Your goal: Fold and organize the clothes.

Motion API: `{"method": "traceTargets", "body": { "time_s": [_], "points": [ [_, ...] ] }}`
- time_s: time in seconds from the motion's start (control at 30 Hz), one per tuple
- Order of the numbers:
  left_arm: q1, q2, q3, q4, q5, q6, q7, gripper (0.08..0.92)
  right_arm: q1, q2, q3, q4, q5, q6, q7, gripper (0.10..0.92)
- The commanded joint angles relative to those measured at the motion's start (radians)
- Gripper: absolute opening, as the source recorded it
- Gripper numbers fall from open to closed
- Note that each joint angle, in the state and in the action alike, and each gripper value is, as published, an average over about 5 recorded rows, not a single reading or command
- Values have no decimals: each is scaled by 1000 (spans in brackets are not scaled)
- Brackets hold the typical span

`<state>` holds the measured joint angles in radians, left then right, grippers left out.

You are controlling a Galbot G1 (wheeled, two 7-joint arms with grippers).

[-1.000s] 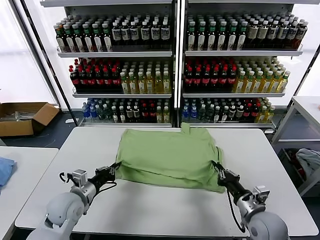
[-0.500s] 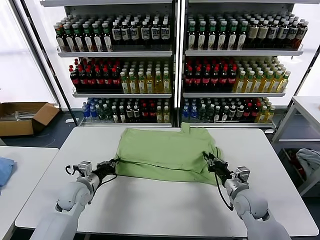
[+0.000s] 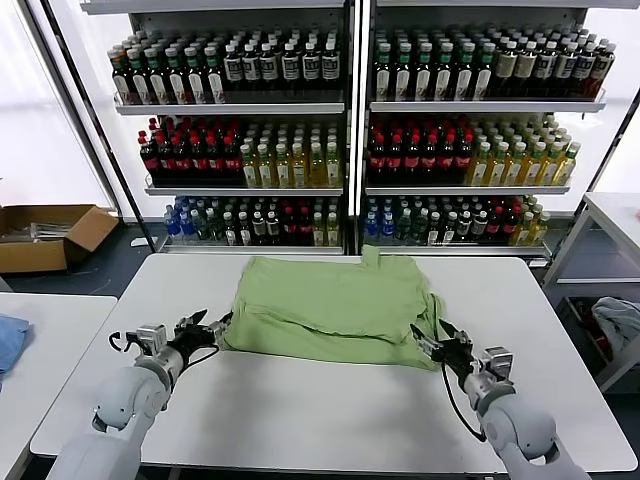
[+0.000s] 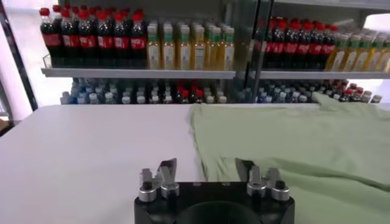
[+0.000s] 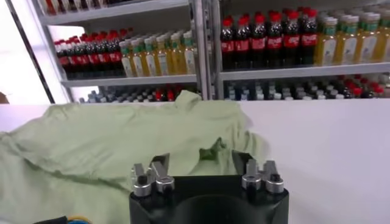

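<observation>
Shirt (image 3: 335, 310) buttons and logo hidden

Green polo shirt (image 3: 335, 308) flat on white table (image 3: 300, 410); open end effectors flanking it

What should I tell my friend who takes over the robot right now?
Left gripper: open, just off the shirt's near left corner, holding nothing.
Right gripper: open, at the near right corner, holding nothing.
The light green shirt lies on the white table, its far part folded over toward the near edge.
Done: one fold, both grippers released.
Left: likely more folds, then tidying it into a neat stack.
</observation>
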<state>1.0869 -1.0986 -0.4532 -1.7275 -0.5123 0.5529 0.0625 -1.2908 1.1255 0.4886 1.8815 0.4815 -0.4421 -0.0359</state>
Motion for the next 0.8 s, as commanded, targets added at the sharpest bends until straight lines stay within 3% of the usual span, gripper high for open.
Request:
{"method": "traceTargets", "body": {
  "time_s": [0.03, 0.13, 0.8],
  "points": [
    [77, -28, 1, -15, 55, -1, 1, 811, -119, 6, 42, 69, -38, -22, 10, 792],
    [71, -32, 7, 7, 57, -5, 6, 768, -115, 12, 31, 69, -43, -19, 11, 739],
    [97, -28, 17, 15, 72, -31, 39, 210, -101, 12, -6, 53, -22, -12, 8, 161]
  ]
}}
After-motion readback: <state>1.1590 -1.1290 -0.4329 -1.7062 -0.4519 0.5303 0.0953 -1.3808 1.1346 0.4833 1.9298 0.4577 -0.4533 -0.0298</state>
